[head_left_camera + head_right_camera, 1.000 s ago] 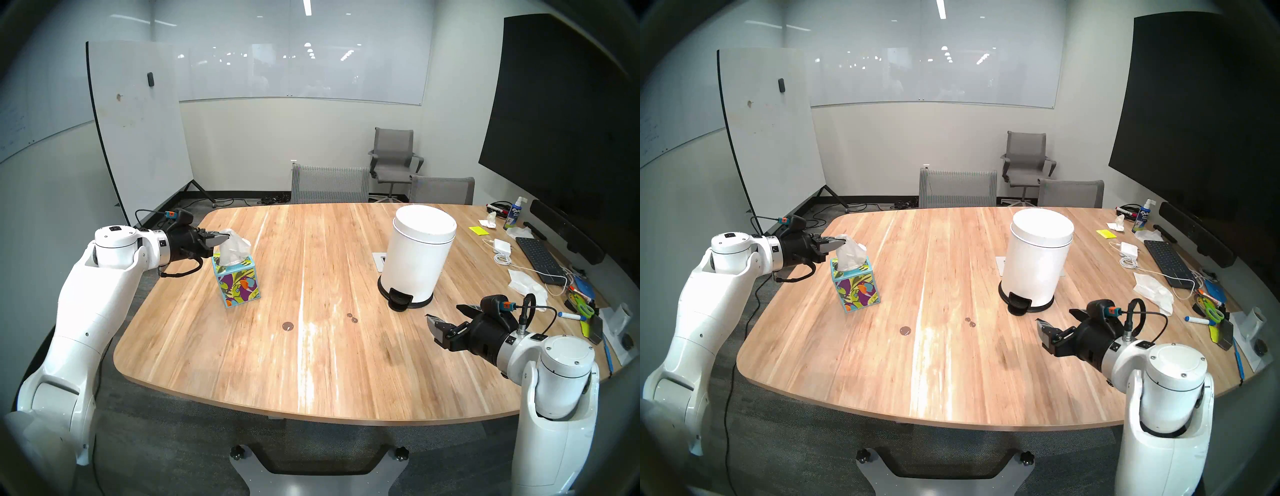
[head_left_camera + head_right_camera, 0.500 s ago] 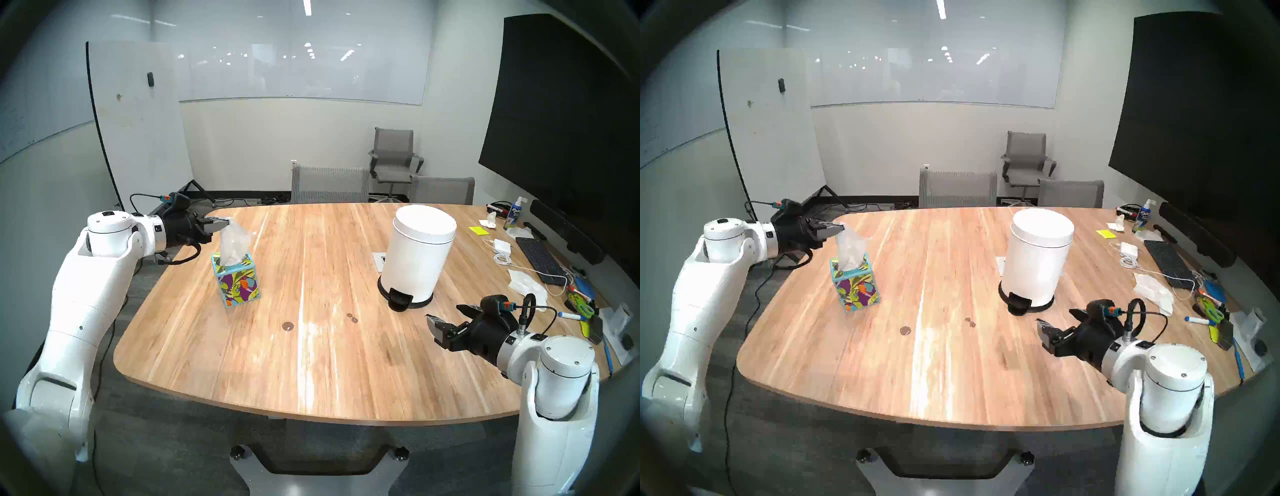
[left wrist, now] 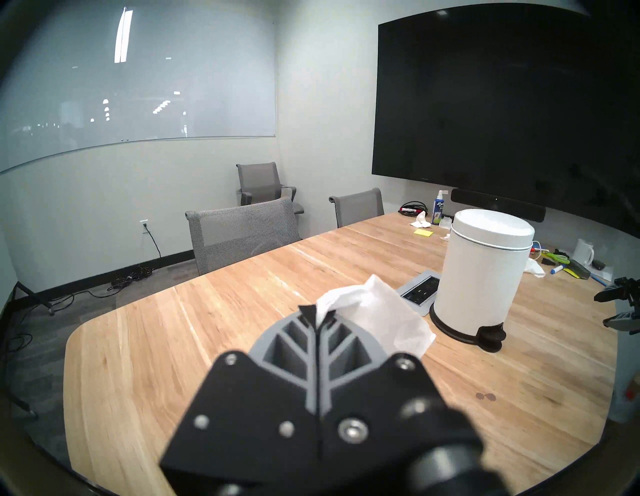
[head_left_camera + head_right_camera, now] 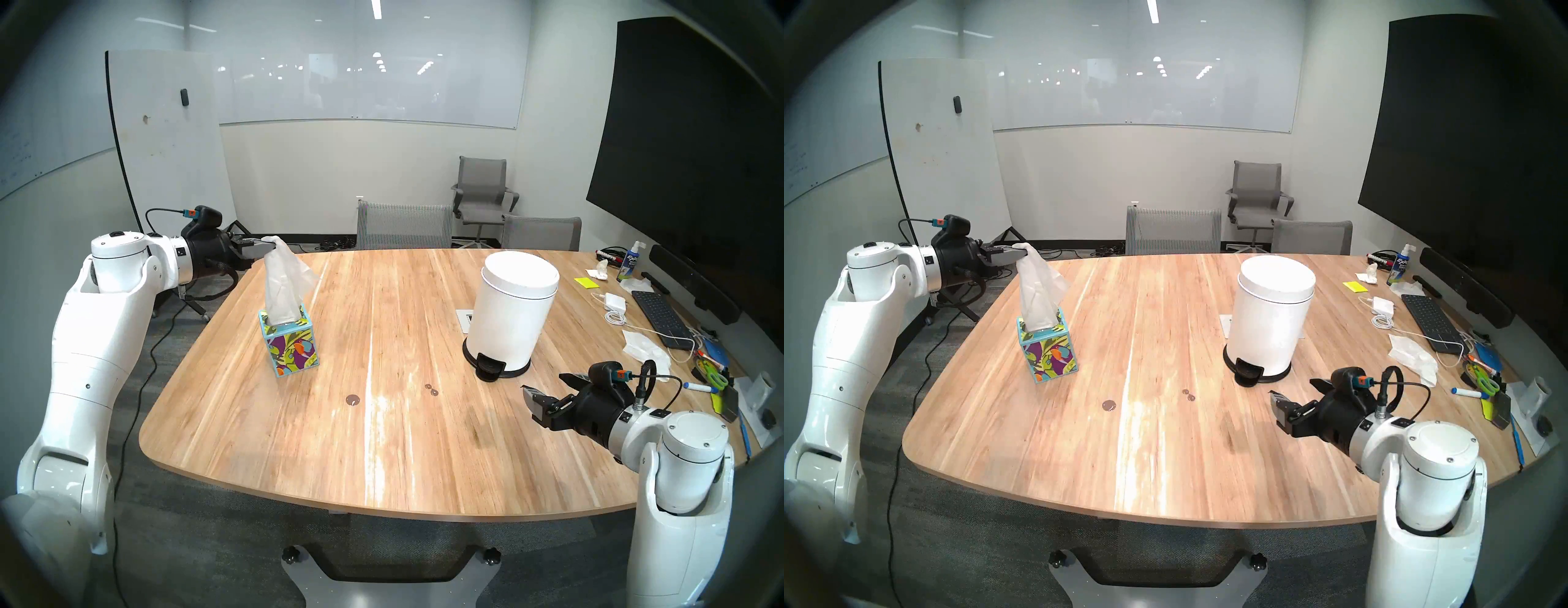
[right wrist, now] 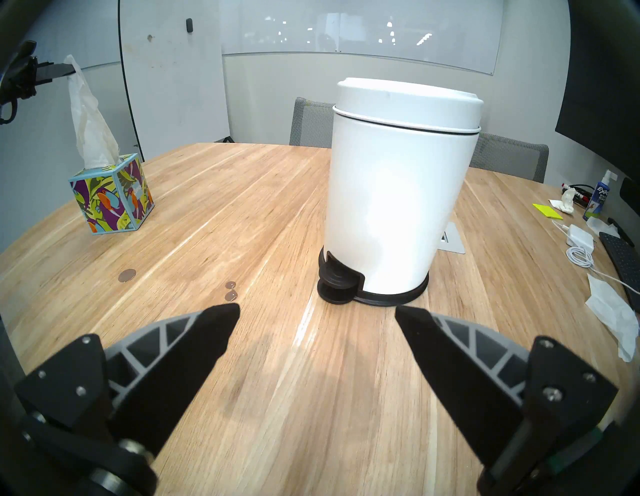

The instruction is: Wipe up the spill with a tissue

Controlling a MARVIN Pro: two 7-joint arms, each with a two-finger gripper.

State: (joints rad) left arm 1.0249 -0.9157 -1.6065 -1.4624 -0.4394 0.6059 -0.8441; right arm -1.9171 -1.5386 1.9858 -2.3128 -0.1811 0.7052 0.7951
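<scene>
I count three spots in the spill: one larger round brown drop on the near-middle of the wooden table, and a touching pair of smaller drops off to its right, toward the pedal bin; in the right wrist view the same three show as one disc and two small beads. There is one tissue in play, white and stretched tall, its top corner pinched in my left gripper and its lower end still down in the slot of the one tissue box, a cube with a teal rim and a bird-and-leaf print standing on the left part of the table, well apart from the spill. In the left wrist view the two fingers are pressed flat together with the tissue bunched out past their tips. My right gripper hangs above the near right of the table with its two fingers spread wide and nothing between them, just in front of the one white pedal bin, whose lid is down. Against the frames from a second ago, the left gripper has climbed clearly higher above the box and drawn the tissue out much longer, while the box, the spill, the bin and the right arm sit where they were.
</scene>
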